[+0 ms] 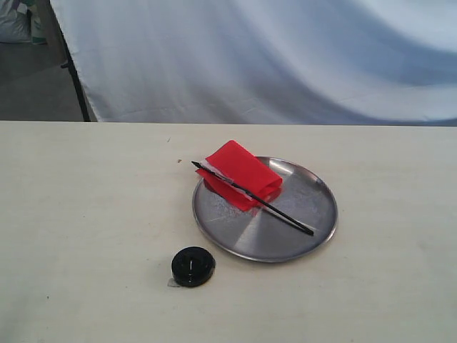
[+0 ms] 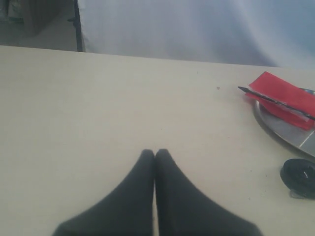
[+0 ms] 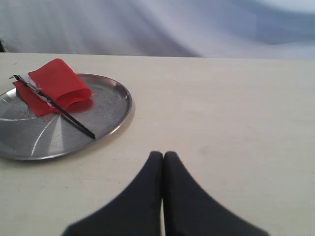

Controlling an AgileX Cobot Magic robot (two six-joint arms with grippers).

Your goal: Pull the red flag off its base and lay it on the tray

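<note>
The red flag (image 1: 240, 174) lies folded on the silver tray (image 1: 300, 236), its black stick slanting across the dish with the pointed tip past the rim. The black base (image 1: 193, 266) sits alone on the table just in front of the tray. In the left wrist view the flag (image 2: 284, 96), tray (image 2: 288, 132) and base (image 2: 299, 178) show far off to one side of my left gripper (image 2: 154, 152), which is shut on nothing. My right gripper (image 3: 163, 155) is shut and empty, a short way from the tray (image 3: 106, 120) and flag (image 3: 56, 86). Neither gripper shows in the exterior view.
A pale table (image 1: 86, 214) carries everything. A white cloth backdrop (image 1: 271, 57) hangs behind its far edge, with a dark stand leg (image 1: 75, 71) at the back left.
</note>
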